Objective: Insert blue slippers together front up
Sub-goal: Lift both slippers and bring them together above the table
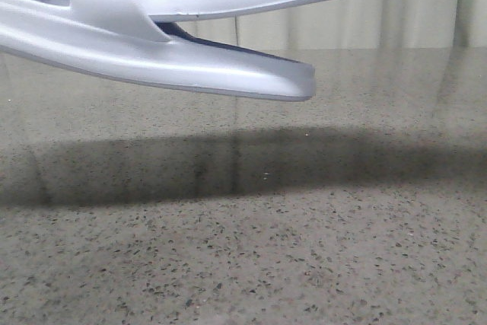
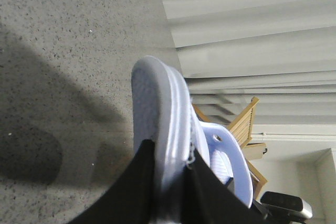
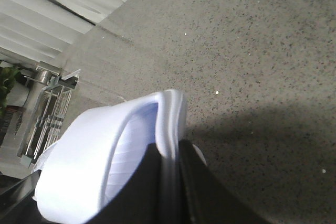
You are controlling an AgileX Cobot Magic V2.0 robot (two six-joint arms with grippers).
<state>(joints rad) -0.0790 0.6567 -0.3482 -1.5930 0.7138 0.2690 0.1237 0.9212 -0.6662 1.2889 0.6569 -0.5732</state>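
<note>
The blue slippers point(image 1: 190, 66) are showing very pale blue-white; the table point(image 1: 304, 264) is showing grey, black-speckled stone; gripper fingers point(image 2: 131, 192) are looking black.

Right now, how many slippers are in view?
2. Both are held above the table: one slipper in the left end effector, the other slipper in the right end effector.

1. You have a speckled grey stone tabletop point(image 1: 304, 264) spread beneath both pincers, with a broad dark shadow point(image 1: 251, 165) lying across it below them.
2. You can see pale pleated curtains point(image 2: 252, 35) hanging beyond the table's far edge, past the left pincer.
3. A wooden chair frame point(image 2: 245, 124) stands behind what the left pincer holds.
4. A white metal rack point(image 3: 50, 111) stands off the table, beyond the right pincer, with green foliage point(image 3: 6, 80) just beside it.
</note>
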